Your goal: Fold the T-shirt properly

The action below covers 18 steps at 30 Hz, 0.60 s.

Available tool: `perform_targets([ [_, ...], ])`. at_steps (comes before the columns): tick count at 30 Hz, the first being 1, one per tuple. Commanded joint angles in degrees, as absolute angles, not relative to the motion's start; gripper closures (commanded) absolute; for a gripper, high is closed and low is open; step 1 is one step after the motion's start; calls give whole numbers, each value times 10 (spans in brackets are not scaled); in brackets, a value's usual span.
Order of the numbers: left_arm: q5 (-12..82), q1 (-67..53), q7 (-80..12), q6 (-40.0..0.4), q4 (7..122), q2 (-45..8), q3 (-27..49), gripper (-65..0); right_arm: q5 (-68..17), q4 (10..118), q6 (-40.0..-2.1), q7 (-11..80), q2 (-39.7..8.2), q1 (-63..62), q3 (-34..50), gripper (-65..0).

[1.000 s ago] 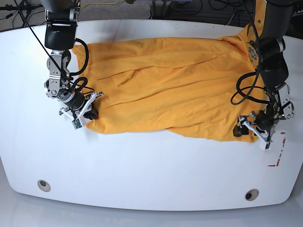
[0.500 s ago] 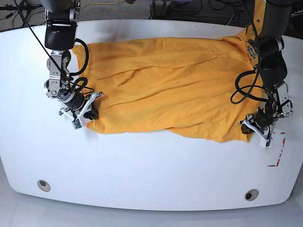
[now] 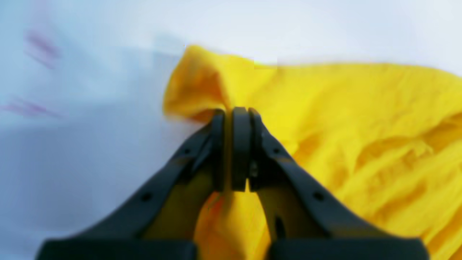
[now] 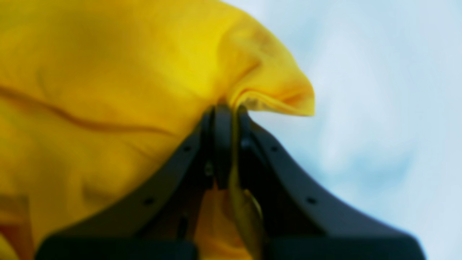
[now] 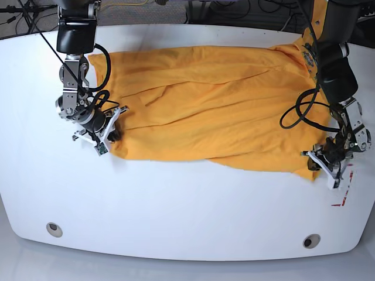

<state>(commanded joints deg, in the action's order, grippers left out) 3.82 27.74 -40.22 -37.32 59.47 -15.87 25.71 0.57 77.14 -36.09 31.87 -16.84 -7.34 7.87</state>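
Note:
The mustard T-shirt [image 5: 211,111] lies spread and wrinkled across the white table [image 5: 176,205], stretched left to right. My left gripper [image 5: 318,164] is at the shirt's near right corner, shut on a pinch of the T-shirt's [image 3: 325,119] yellow cloth, which bulges above the left gripper [image 3: 234,112]. My right gripper [image 5: 112,133] holds the near left corner the same way; in the right wrist view a fold of the T-shirt [image 4: 126,72] is squeezed in the right gripper [image 4: 225,110]. The chest print and neck label are hidden.
Red tape marks [image 5: 345,187] lie on the table just right of my left gripper. Two round metal fittings [image 5: 54,229] [image 5: 311,240] sit near the table's front edge. Black cables [image 5: 302,111] hang from both arms over the cloth.
My left gripper has moved outward and slightly toward the table's front edge, pulling the shirt's near edge tauter. The near right corner slid toward the red tape; the near left corner shifted slightly up and right.

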Motion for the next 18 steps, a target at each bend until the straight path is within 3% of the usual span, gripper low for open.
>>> perform_targets([
  [18, 37, 225, -508, -369, 868, -110, 257, 0, 6, 909, -362, 414, -170, -96, 78, 0],
])
